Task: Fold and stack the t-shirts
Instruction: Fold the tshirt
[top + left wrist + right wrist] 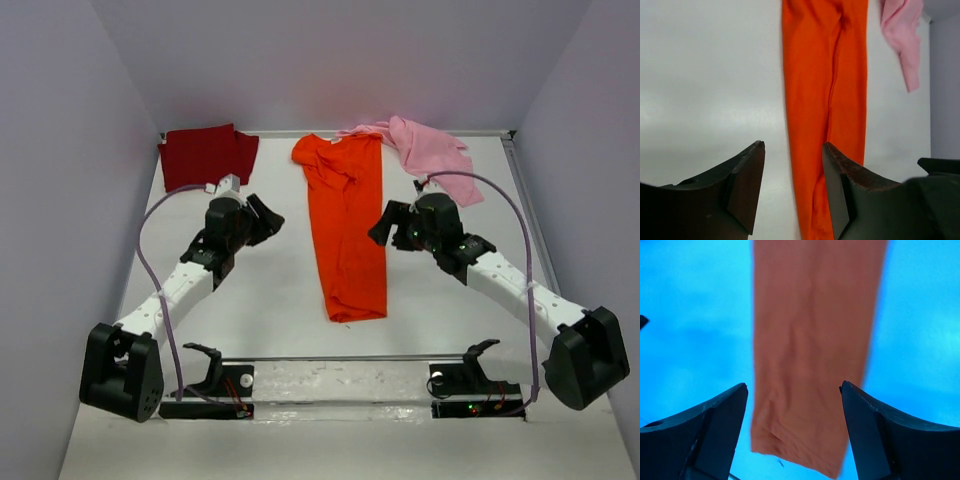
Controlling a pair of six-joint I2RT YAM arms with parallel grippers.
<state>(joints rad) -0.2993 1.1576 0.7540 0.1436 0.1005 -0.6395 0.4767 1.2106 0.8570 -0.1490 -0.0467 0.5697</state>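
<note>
No writing, label, brand, number or sign can be read on the bright orange cloth t-shirt (347,235), the dark red cloth t-shirt (205,152), the light pink cloth t-shirt (432,152) or the white table (270,305).

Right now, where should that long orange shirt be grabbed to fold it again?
Likely its near end's two corners, one end effector from each side. The orange t-shirt lies flat as a narrow strip running away from the arms, between the open left end effector and right end effector.
</note>
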